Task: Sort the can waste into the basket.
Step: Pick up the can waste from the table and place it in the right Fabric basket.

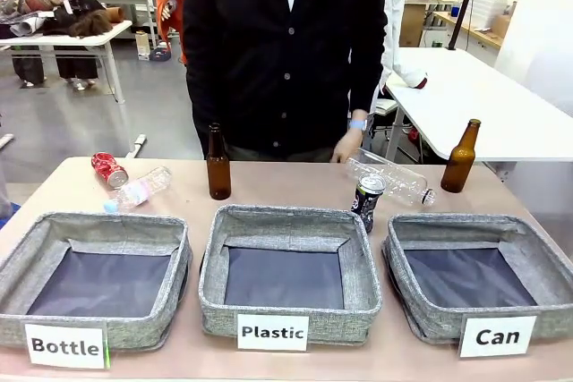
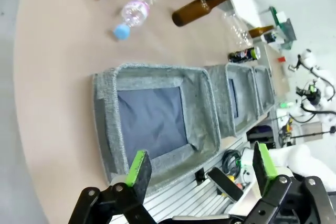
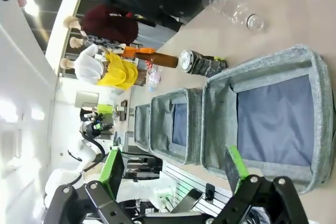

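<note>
Can basket [image 1: 466,228] lies bare-lined, red can [image 1: 108,169] and black can [image 1: 368,199] outside; both jaws wide.

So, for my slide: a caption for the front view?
Red can and black can on the table, unsorted; Can basket at right.

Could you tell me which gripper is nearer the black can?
Right. The right gripper hangs by the Can basket, near the black can; the left gripper by the Bottle basket, two baskets away.
</note>
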Controlling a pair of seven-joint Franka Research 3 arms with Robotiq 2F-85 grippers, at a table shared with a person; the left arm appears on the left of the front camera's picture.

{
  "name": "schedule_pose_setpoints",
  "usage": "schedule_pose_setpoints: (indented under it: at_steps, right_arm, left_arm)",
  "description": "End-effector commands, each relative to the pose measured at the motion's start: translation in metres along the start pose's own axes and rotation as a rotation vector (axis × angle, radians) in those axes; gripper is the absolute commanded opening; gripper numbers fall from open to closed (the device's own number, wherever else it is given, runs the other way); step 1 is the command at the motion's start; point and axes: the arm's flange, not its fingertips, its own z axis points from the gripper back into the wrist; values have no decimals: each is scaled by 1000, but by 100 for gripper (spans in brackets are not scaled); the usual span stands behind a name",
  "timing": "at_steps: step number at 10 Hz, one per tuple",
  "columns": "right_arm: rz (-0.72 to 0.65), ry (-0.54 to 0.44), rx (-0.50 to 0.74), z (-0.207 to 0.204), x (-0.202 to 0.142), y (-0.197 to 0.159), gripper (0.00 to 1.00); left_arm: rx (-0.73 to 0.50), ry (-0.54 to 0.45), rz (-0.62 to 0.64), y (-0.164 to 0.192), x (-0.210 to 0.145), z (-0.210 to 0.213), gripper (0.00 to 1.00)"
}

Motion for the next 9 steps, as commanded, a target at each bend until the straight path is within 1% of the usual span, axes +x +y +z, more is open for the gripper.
schedule_pose_setpoints:
  at_steps: [1, 2, 3, 4, 5, 6, 7, 9]
  right_arm:
    - [42, -5, 2, 6, -2, 10, 100]
    - [42, -5, 2, 6, -2, 10, 100]
    - [42, -5, 2, 6, -2, 10, 100]
    - [42, -5, 2, 6, -2, 10, 100]
    - [42, -5, 2, 6, -2, 10, 100]
    - [42, -5, 2, 6, -2, 10, 100]
    - [42, -5, 2, 6, -2, 10, 100]
    - [42, -5, 2, 6, -2, 10, 100]
  left_arm:
    - [-11, 5, -45, -5, 0, 4, 100]
    - [-11, 5, -45, -5, 0, 4, 100]
    - [5, 15, -16, -5, 0, -1, 100]
    - [47, 45, -48, -25, -1, -7, 100]
    - [141, 90, -37, -53, 14, -16, 100]
    - [223, 161, -41, -81, 37, -30, 100]
    - [361, 200, -12, -105, 62, -49, 100]
    - [560, 329, 17, -130, 108, -113, 100]
